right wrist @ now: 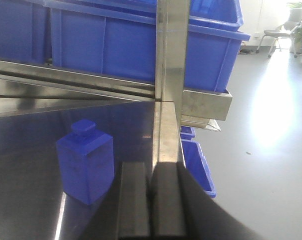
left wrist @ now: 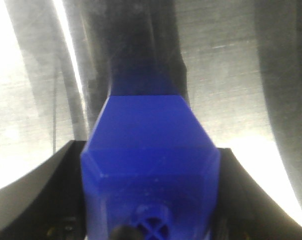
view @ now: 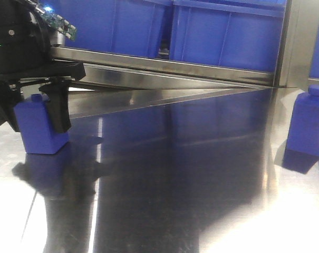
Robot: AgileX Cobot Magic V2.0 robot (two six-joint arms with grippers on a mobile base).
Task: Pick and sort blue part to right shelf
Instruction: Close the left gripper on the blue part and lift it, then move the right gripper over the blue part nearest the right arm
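Observation:
A blue bottle-shaped part (view: pixel 40 138) stands on the steel table at the far left. My left gripper (view: pixel 37 122) is down over it, with a black finger on each side. In the left wrist view the part (left wrist: pixel 151 175) fills the space between the fingers (left wrist: pixel 66 190), which press on both its sides. A second blue part (view: pixel 308 124) stands at the table's right edge. It also shows in the right wrist view (right wrist: pixel 86 160), just left of my right gripper (right wrist: pixel 151 167). The right gripper is shut and empty, and is out of the front view.
Blue bins (view: pixel 222 31) sit on a steel shelf rail (view: pixel 164 67) behind the table. A steel upright post (right wrist: pixel 169 50) stands straight ahead of the right gripper. More blue bins (right wrist: pixel 195 160) sit on the floor beyond the table's right edge.

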